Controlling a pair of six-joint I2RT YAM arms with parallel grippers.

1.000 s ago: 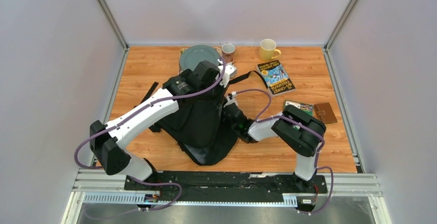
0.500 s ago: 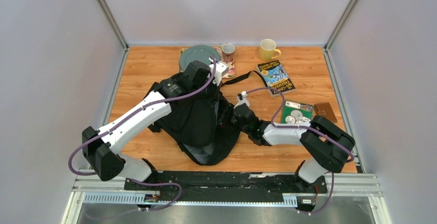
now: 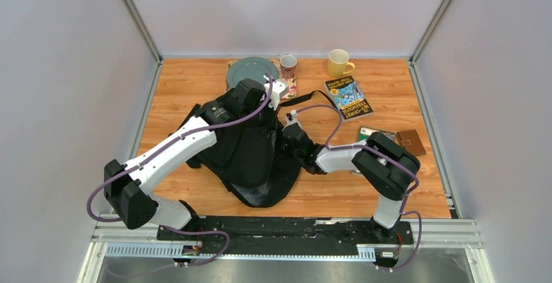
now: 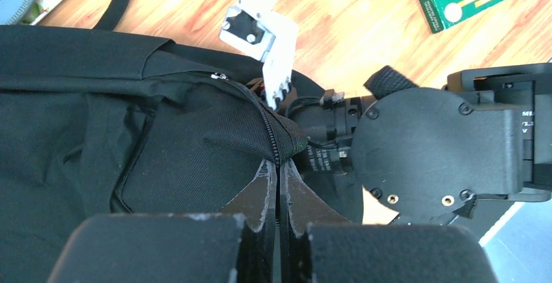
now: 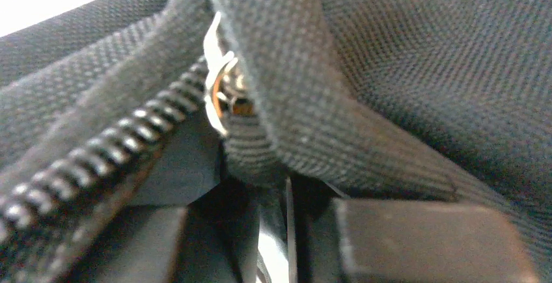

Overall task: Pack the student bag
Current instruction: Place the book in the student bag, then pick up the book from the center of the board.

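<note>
Lying mid-table [image 3: 182, 88], the bag [image 3: 250, 156] is black, soft and slumped.
- Long axis runs near to far and leans a little. The far end sits left, just in front of the plate [image 3: 250, 69]. The rounded near end points toward the arm bases, slightly right of centre.
- One strap [image 3: 306, 97] trails from the far end to the right, toward the book [image 3: 348, 97]. A second strap end shows at the far left edge.
- The zip line runs along the bag's right side. In the left wrist view it climbs over a raised ridge of cloth.

Left gripper [image 4: 278, 172]: over the bag's far-right part, fingers pressed together. The zip seam runs straight in at the tips. Cannot tell whether cloth is nipped between them.

Right gripper [image 5: 286, 198]: low against the bag's right edge, arm reaching in from the right.
- Its camera is filled with black weave, zip teeth [image 5: 97, 159] and the metal slider [image 5: 224, 97].
- A fold of webbing hangs beside the slider, just above the fingers. The fingers stand close, with a thin lit slit between them.
- Cannot tell whether they grip the fold or merely flank it.

Elsewhere:
- A brown mug [image 3: 288, 66] and a yellow mug [image 3: 338, 62] stand at the far edge.
- A green book [image 3: 366, 132] lies right of the bag, partly under the right arm.
- The wallet [image 3: 411, 142] lies just right of the green book.
</note>
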